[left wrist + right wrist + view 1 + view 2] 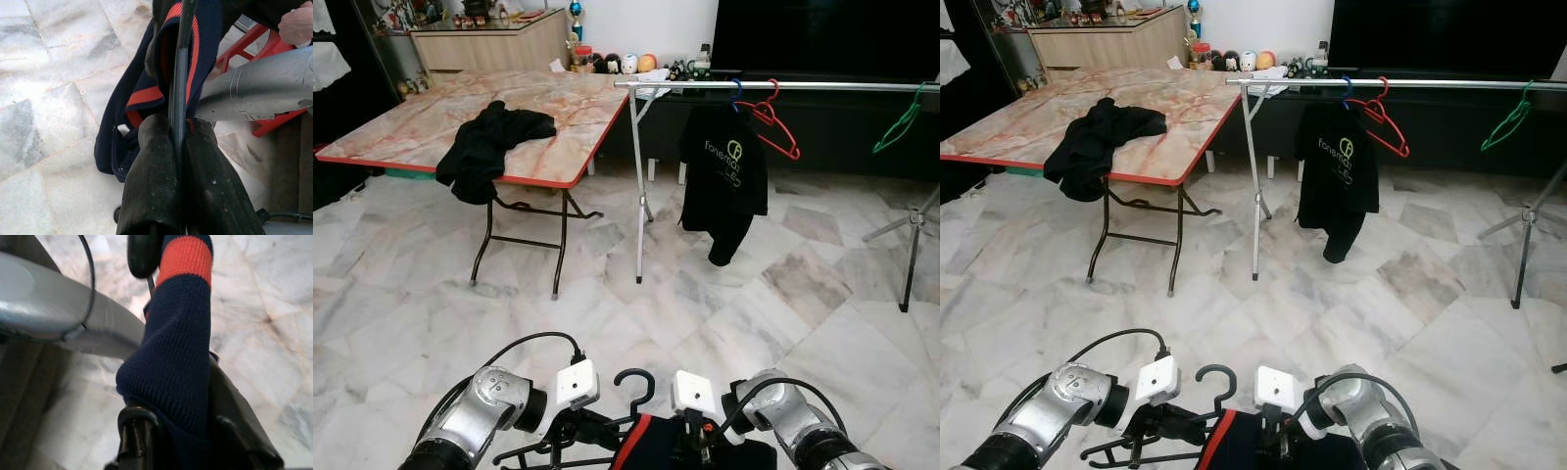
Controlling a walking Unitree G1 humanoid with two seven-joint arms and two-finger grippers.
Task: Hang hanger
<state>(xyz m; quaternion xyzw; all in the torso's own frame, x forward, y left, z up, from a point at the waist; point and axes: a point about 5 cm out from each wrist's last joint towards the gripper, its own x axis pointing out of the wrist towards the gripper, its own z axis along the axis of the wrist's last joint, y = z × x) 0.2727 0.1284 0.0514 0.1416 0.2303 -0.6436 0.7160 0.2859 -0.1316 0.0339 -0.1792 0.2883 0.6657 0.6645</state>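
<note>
At the bottom centre of the frame both grippers hold a black hanger (631, 392) with a navy and red garment (651, 446) on it. The left gripper (177, 147) is closed on the thin bar of the hanger. The right gripper (176, 431) is clamped on the garment. In the upper right a rail (783, 86) carries a black shirt (724, 176), a red hanger (773, 122) and a green hanger (901, 122). A table (431, 122) with dark cloth (489, 147) stands upper left.

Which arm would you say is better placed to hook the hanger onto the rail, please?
Left, probably. The left claw is shut on the hanger itself, hook upward, while the right claw grips only the garment. The rail lies ahead.
</note>
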